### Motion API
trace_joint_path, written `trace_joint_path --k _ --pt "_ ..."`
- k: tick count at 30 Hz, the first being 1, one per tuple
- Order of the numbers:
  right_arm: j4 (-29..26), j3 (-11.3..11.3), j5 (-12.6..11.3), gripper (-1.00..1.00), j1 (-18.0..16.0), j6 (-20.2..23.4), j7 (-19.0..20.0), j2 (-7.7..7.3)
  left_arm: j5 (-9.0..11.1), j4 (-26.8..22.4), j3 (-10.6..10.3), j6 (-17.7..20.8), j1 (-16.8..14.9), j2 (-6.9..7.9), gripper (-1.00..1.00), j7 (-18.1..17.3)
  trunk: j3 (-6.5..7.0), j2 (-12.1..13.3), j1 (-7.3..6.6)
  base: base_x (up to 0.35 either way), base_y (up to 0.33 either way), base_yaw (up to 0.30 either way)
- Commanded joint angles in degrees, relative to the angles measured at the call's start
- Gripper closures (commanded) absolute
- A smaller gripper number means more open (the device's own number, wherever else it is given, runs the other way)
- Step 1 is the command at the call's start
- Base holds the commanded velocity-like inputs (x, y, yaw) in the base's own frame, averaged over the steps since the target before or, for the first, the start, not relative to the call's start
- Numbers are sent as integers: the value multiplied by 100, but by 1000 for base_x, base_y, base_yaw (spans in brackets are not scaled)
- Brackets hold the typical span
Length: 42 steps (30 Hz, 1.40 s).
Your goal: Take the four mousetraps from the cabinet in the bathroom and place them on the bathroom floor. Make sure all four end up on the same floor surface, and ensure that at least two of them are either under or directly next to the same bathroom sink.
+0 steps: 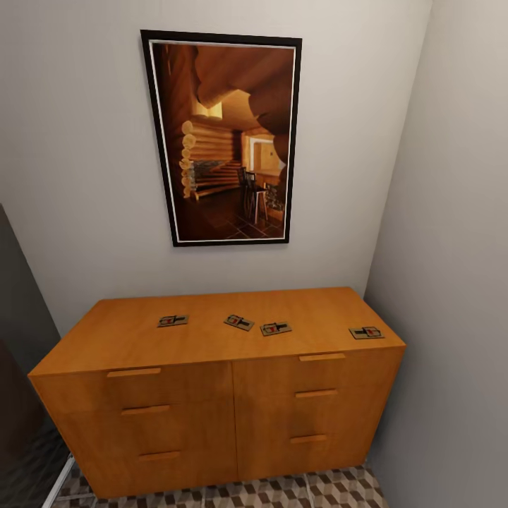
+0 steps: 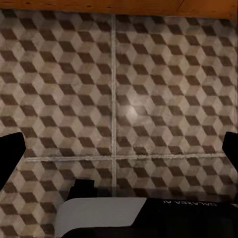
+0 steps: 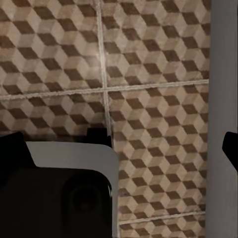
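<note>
Several mousetraps lie flat on top of the orange-brown cabinet (image 1: 212, 395) in the head view, spread in a loose row. The leftmost mousetrap (image 1: 173, 320) is near the back left, two lie near the middle (image 1: 239, 322) (image 1: 275, 328), and the rightmost (image 1: 366, 332) sits close to the right end. The cube-patterned bathroom floor (image 1: 303, 490) shows below the cabinet. My left gripper (image 2: 119, 151) hangs open over the floor tiles (image 2: 64, 74), nothing between its fingers. My right gripper (image 3: 121, 148) is also open over the tiles (image 3: 158, 74). The bathroom sink is out of view.
A framed picture (image 1: 226, 137) hangs on the wall above the cabinet. A grey side wall (image 1: 451, 282) closes in right beside the cabinet's right end. A dark panel (image 1: 21, 317) stands at the left. The cabinet's lower edge (image 2: 119, 6) shows in the left wrist view.
</note>
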Motion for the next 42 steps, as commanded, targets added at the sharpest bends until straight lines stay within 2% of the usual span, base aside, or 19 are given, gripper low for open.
trace_joint_path --k 1,8,19,20,30,42 --pt "-131 1 3 -100 0 97 -7 -15 52 -148 -9 85 1 -1 -100 5 -6 -4 0 0 0 0" --pt "-792 -112 3 -100 -1 559 -7 -65 38 -945 -44 480 1 -4 -100 6 -6 -4 0 0 0 0" --pt "-2330 -595 3 -100 -1 1696 -7 -136 25 -2672 -59 1450 1 11 -100 6 -6 -4 0 0 0 0" --pt "-2330 -595 3 -100 -1 1696 -7 -136 25 -2672 -59 1450 1 11 -100 6 -6 -4 0 0 0 0" --pt "-3597 -924 17 -100 -1 2576 -7 -148 23 -3671 -198 2181 1 5 -100 6 -6 -4 0 0 0 0" --pt "-4512 -1033 30 -100 -5 3196 -38 -244 23 -4191 -485 2572 1 -8 -100 2 -6 -4 0 0 0 0"
